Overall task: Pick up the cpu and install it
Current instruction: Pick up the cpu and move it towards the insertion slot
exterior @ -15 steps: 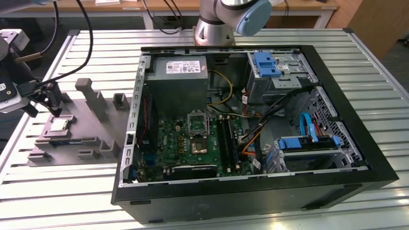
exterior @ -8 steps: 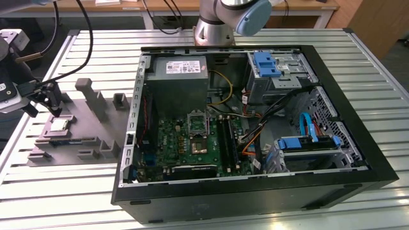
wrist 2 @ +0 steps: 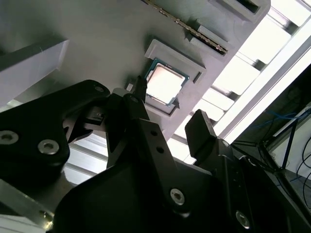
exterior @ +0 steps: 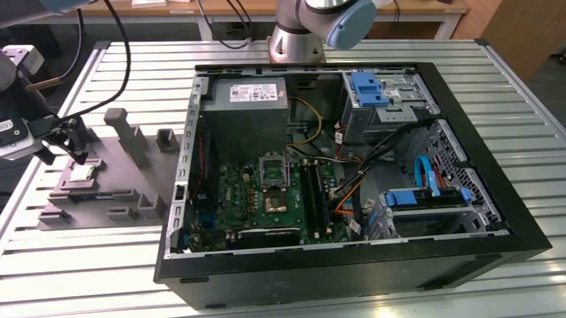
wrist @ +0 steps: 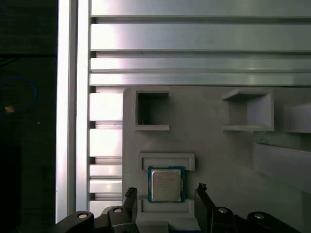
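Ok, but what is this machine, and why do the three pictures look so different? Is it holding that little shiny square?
It is a robot arm standing at a metal table. One picture comes from a camera off to the side. It shows the whole table, with an opened computer case and, on the exterior view's left, a grey holder for parts. The other two pictures come from cameras riding on the arm's wrist, so they look past its hand. The little shiny square is the cpu, a computer's thinking chip. It is not held: it lies in a pocket of the grey holder. The hand is open just above it, with one finger on each side of the chip and a gap between them.
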Available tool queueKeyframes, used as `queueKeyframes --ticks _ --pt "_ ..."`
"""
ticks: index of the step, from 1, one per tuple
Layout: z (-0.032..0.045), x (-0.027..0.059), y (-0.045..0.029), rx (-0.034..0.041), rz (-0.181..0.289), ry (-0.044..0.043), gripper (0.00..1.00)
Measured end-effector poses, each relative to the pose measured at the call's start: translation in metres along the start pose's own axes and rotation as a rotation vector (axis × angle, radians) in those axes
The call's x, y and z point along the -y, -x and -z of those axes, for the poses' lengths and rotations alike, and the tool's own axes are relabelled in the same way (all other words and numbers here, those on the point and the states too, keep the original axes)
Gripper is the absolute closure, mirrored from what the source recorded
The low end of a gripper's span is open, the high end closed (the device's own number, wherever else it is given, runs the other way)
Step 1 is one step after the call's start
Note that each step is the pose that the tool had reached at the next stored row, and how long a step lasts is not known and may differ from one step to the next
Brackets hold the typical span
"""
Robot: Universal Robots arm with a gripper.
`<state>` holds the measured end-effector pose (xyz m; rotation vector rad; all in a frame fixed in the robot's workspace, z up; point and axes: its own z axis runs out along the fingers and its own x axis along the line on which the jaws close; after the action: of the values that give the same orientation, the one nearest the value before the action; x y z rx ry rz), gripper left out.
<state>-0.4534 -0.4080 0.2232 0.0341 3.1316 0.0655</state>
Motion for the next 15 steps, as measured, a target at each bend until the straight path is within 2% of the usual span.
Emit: queueKeyframes --ticks 8,15 --pt "-0.0132 0.0006 0.0000 0.0006 -0.012 -0.0001 0.41" --pt "-0.0192 0.0008 -0.0001 0.0005 -0.012 -0.0001 0.41"
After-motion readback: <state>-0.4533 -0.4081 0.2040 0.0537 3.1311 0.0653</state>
